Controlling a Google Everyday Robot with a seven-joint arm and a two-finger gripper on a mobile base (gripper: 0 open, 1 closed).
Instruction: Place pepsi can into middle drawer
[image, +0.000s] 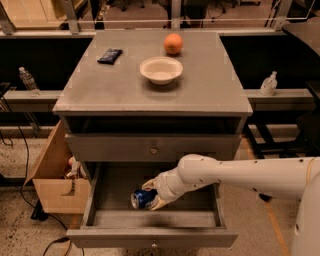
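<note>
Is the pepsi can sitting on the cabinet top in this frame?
No, the pepsi can is down inside the open middle drawer, on its side, clamped in the gripper there.

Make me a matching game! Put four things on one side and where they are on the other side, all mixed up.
Things:
1. pepsi can
2. orange
3. bowl
4. snack packet

Places:
A. far left part of the cabinet top
B. held by the gripper inside the open middle drawer
C. far end of the cabinet top, just behind the bowl
D. around the middle of the cabinet top

Pairs: 1-B, 2-C, 3-D, 4-A
</note>
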